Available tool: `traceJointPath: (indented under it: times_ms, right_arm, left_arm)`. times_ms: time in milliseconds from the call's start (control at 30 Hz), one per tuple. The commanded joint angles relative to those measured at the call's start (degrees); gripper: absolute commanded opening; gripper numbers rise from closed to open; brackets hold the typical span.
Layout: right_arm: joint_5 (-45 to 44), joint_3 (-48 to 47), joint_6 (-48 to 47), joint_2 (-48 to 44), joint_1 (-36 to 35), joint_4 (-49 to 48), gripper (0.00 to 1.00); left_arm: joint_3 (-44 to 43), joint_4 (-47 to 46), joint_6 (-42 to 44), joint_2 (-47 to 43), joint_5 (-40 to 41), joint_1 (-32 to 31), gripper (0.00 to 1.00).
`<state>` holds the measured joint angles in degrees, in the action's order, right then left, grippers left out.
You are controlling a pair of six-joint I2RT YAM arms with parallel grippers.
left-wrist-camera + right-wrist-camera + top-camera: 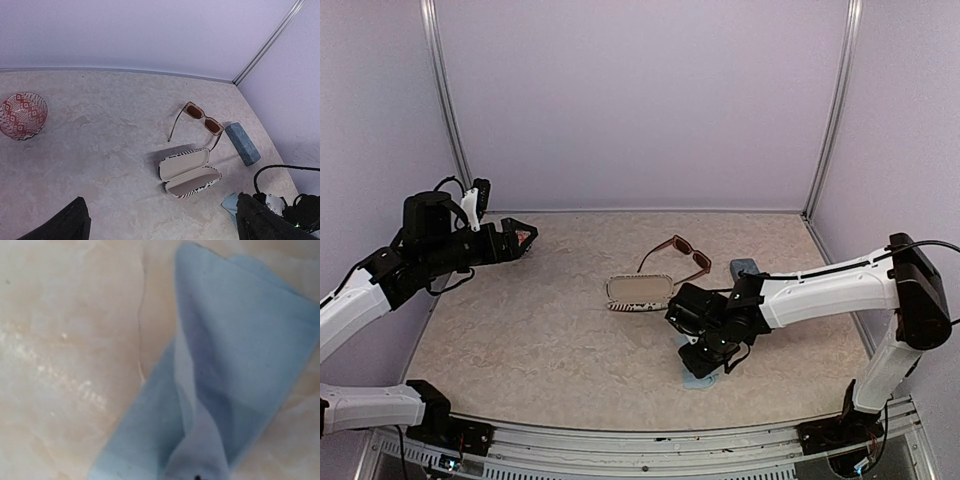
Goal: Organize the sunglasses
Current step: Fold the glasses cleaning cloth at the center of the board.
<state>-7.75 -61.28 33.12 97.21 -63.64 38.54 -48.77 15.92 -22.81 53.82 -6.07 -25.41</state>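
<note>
The sunglasses [675, 256] have a thick reddish-brown frame and lie unfolded, arms out, on the table behind the open striped case [638, 292]. The left wrist view shows the same sunglasses [202, 119] beyond that case [190, 172]. My left gripper [523, 238] hovers open and empty over the table's left side, far from them; its dark fingers [67, 225] stand wide apart. My right gripper [705, 352] points down onto a crumpled light-blue cloth [703, 376], which fills the right wrist view [235, 365]. Its jaws are hidden there.
A blue-grey oblong case [743, 268] lies shut to the right of the sunglasses, also seen from the left wrist [242, 144]. A red-patterned bowl [22, 115] sits at the far left. Walls close the table at the back and both sides.
</note>
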Motion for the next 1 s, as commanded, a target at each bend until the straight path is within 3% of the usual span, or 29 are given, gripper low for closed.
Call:
traceJointPath:
  times_ms: [0, 733, 967]
  right_arm:
    - [-0.82, 0.85, 0.89, -0.84, -0.61, 2.45, 0.29]
    - [-0.21, 0.63, 0.40, 4.40, -0.72, 1.50, 0.26]
    - [-1.23, 0.67, 1.01, 4.57, -0.71, 2.00, 0.20]
  left_arm:
    - [0.52, -0.12, -0.23, -0.65, -0.94, 0.54, 0.99]
    - [0.54, 0.13, -0.17, -0.82, -0.66, 0.55, 0.99]
    - [0.52, 0.23, -0.15, -0.74, -0.53, 0.54, 0.99]
